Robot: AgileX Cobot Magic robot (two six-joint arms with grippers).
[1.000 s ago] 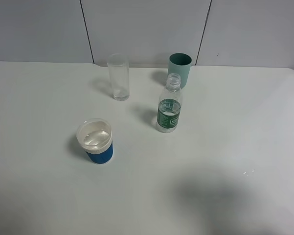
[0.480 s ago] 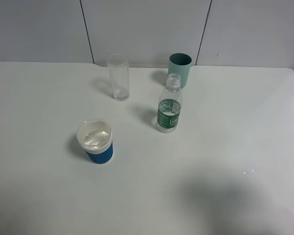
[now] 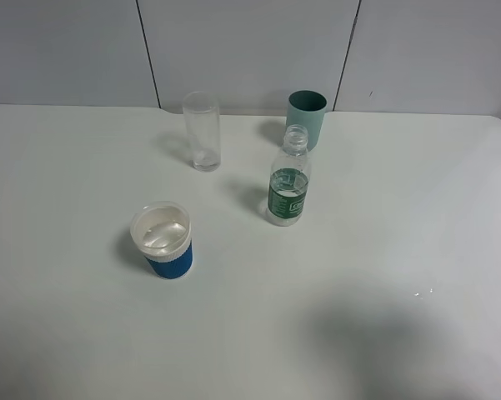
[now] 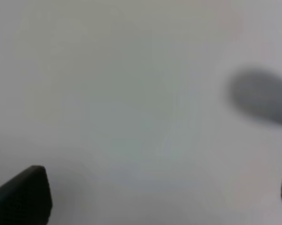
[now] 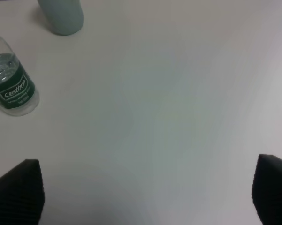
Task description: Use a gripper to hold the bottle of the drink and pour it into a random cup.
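no shift in bottle (image 3: 288,190)

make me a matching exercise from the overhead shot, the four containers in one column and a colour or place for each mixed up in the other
Column 1:
1. bottle of the drink
2. cup
3. teal-green cup
4. tall clear glass

Column 2:
A. blue lower band, wide white rim
B. farthest back, just behind the bottle
C. dark green label, no cap
D. colourless, at the back, left of the bottle

Pairs: 1-C, 2-A, 3-B, 4-D
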